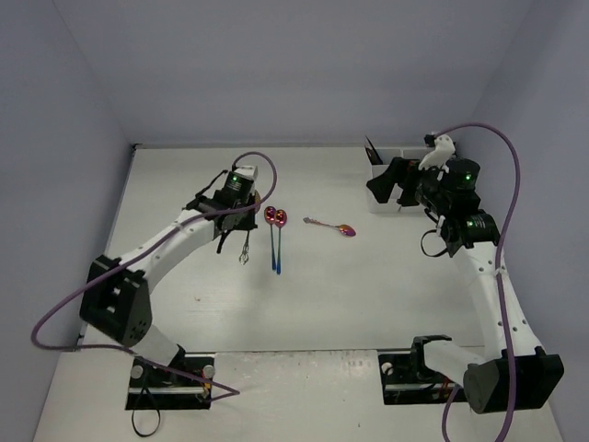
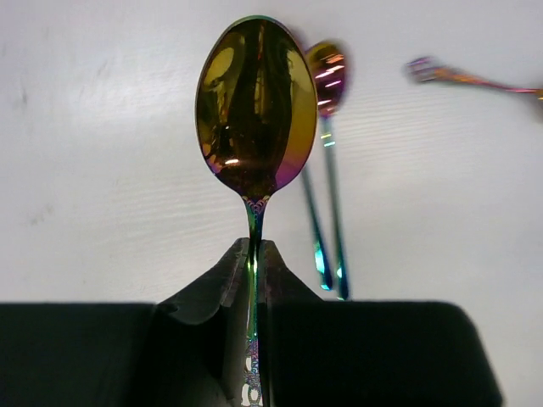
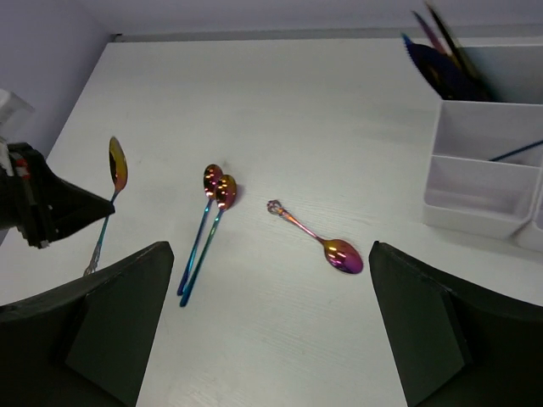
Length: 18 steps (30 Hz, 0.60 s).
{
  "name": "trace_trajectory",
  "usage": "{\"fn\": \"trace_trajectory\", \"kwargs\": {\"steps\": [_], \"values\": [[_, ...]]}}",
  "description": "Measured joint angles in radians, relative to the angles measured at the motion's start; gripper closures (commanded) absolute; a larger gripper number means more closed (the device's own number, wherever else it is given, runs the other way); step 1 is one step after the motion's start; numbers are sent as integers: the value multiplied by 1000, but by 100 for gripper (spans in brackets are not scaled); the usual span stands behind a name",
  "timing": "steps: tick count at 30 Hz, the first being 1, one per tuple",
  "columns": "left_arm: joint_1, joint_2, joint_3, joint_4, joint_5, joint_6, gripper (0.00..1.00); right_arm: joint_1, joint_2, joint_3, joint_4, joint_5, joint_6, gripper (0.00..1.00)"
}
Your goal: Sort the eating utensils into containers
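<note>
Eating utensils [image 1: 274, 219] partly sorted on a white table [image 1: 184, 276]. One gold-and-purple spoon [image 2: 254, 110] pinched by its handle in the tightly closed left gripper [image 2: 254, 254], bowl pointing away from the fingers. Near it, two blue-handled spoons [image 3: 204, 229] lying side by side; further right, a pink spoon [image 3: 318, 240] alone. Right gripper [image 3: 267, 280] spread wide and empty, near the white organizer tray [image 3: 475, 182], with dark utensils [image 3: 441, 59] standing in its far compartment.
</note>
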Motion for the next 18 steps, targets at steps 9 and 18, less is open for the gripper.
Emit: {"fn": "trace_trajectory", "kwargs": {"steps": [9,18], "values": [[-150,-164,23,91,227,173,100,237,123,113,0,36,0,5],[-167,-164,69,98,311,204,100,380,235,208,2,107,-4,11]]}}
